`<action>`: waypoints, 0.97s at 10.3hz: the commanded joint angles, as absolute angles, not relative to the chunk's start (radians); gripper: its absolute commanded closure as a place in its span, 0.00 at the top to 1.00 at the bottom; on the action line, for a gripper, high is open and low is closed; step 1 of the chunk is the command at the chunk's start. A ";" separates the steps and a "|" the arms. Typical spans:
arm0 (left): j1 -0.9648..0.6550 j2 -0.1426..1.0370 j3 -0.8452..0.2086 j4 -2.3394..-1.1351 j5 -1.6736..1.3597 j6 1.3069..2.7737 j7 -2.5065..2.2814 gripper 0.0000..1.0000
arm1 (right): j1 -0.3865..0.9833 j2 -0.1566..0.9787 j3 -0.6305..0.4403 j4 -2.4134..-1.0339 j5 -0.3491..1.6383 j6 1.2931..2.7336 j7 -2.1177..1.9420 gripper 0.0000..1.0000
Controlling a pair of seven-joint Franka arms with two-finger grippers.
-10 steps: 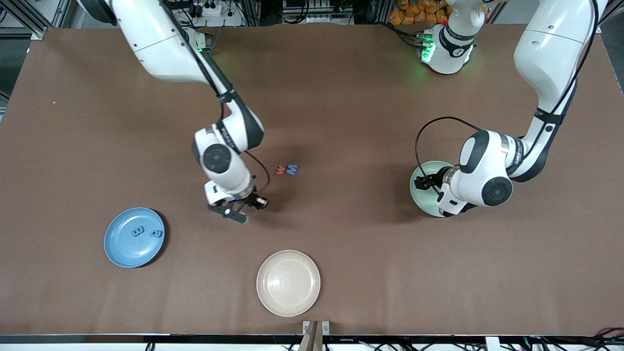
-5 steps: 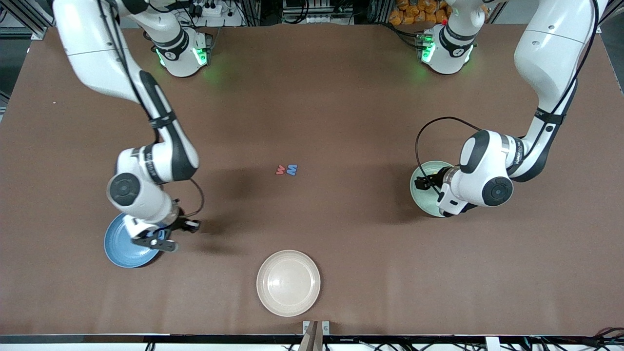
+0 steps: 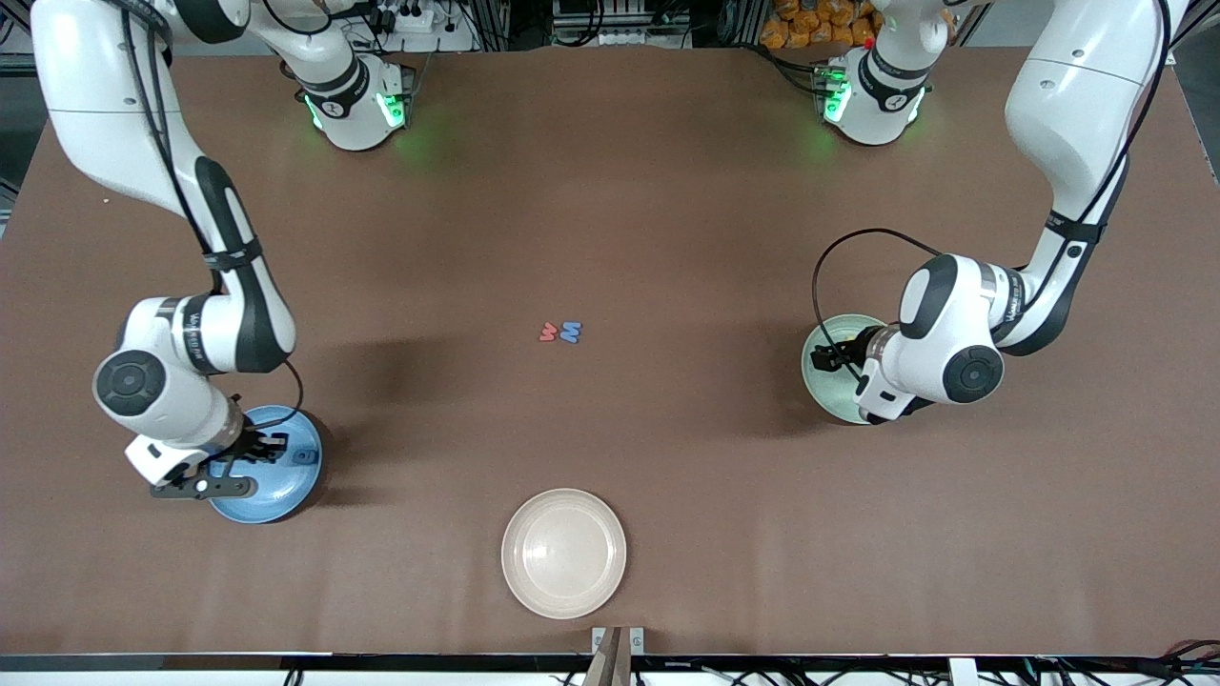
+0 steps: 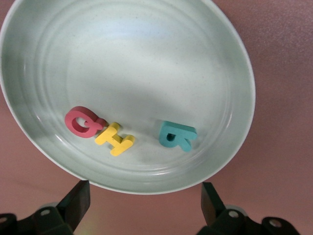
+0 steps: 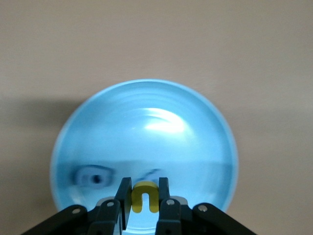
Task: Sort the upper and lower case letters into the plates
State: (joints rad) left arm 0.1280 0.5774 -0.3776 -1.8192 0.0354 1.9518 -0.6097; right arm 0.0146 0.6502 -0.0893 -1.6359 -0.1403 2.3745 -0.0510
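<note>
Holding a small yellow letter (image 5: 143, 197) between its clenched fingers, the right gripper (image 3: 214, 474) hangs over the blue plate (image 3: 291, 476), which sits toward the right arm's end of the table. Right wrist view shows the letter pinched upright like an arch, with two blue letters (image 5: 95, 177) already lying in that plate, blurred.

Left gripper (image 3: 843, 367) hovers over the pale green plate (image 3: 822, 381) toward the left arm's end, fingers (image 4: 76, 203) spread wide, nothing between them; that arm waits. In the green plate: a red letter (image 4: 83, 122), a yellow H (image 4: 115, 139) touching it, and a teal R (image 4: 177, 136) a little apart.

Mid-table, a red w (image 3: 548, 332) and a blue M (image 3: 570, 332) lie side by side, touching. Cream-white plate (image 3: 564, 554) sits nearest the front camera, with nothing visible in it.
</note>
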 commanded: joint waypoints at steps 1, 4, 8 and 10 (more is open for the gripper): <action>0.127 0.571 -0.380 -1.821 0.037 1.956 -0.627 1.00 | -0.043 0.678 -0.074 -1.594 -0.147 2.394 -0.129 0.99; 0.127 0.574 -0.380 -1.821 0.037 1.956 -0.627 1.00 | -0.003 0.673 -0.060 -1.603 -0.141 2.401 -0.103 1.00; 0.127 0.577 -0.380 -1.822 0.025 1.967 -0.627 1.00 | 0.018 0.667 0.027 -1.603 -0.141 2.361 -0.074 1.00; 0.114 0.578 -0.380 -1.824 0.003 1.973 -0.629 1.00 | 0.079 0.661 0.061 -1.603 -0.143 2.338 -0.074 1.00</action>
State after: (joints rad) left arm 0.1262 0.5791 -0.3786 -1.8196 0.0237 1.9598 -0.6098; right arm 0.0382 0.6659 0.0398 -1.6158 -0.1386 2.3702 -0.0901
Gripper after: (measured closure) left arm 0.000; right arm 0.000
